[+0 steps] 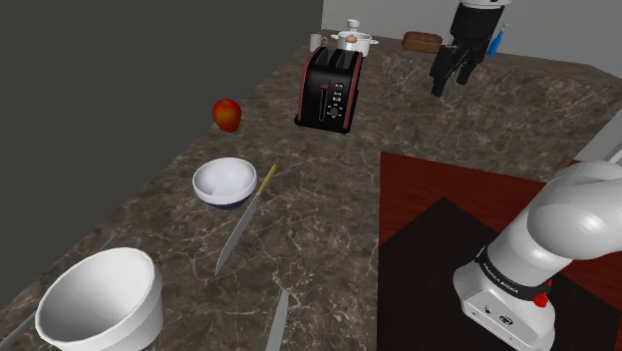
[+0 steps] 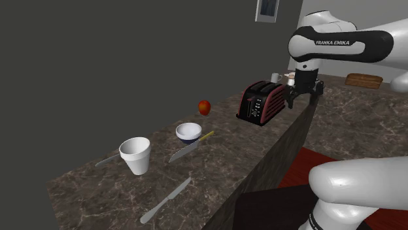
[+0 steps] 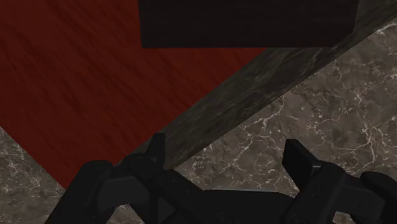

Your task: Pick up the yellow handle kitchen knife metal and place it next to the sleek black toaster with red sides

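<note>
The yellow-handled knife [image 1: 243, 224] [image 2: 189, 149] lies flat on the dark marble counter [image 1: 299, 249], its yellow handle [image 1: 265, 180] beside a small white bowl [image 1: 223, 181]. The black toaster with red sides [image 1: 331, 88] [image 2: 261, 101] stands farther back on the counter. My gripper [image 1: 452, 78] [image 2: 303, 92] hangs in the air to the shoulder view's right of the toaster, far from the knife. In the wrist view the gripper [image 3: 229, 156] is open with nothing between its fingers [image 3: 299, 159], above the counter's edge [image 3: 254, 95].
A red apple [image 1: 227, 114] sits left of the toaster in the shoulder view. A tall white cup [image 1: 100, 299] and a second knife [image 1: 277, 321] lie near the front. A pot [image 1: 352, 42] stands behind the toaster. The floor is red wood.
</note>
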`<state>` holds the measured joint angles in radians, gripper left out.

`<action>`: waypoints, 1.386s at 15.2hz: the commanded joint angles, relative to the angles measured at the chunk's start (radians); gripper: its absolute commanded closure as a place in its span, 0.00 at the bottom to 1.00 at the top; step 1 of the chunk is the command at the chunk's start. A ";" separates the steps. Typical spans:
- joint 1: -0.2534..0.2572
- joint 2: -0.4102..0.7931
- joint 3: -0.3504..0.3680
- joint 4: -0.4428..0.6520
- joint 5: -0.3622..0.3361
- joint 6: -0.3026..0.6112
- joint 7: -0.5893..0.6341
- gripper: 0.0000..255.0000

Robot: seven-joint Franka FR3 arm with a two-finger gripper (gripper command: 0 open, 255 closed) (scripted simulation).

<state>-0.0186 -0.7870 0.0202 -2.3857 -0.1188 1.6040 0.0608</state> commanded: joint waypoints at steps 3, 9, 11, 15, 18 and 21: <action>0.005 0.003 0.039 -0.026 0.042 0.017 0.077 0.00; 0.022 0.051 0.159 -0.073 0.170 0.091 0.305 0.00; 0.027 0.081 0.201 -0.077 0.211 0.122 0.380 0.00; 0.033 0.159 0.282 -0.068 0.285 0.193 0.526 0.00; 0.033 0.234 0.343 -0.046 0.330 0.252 0.634 0.00; 0.028 0.320 0.403 -0.012 0.361 0.314 0.742 0.00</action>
<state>0.0125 -0.5007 0.4032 -2.4076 0.2325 1.8904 0.7653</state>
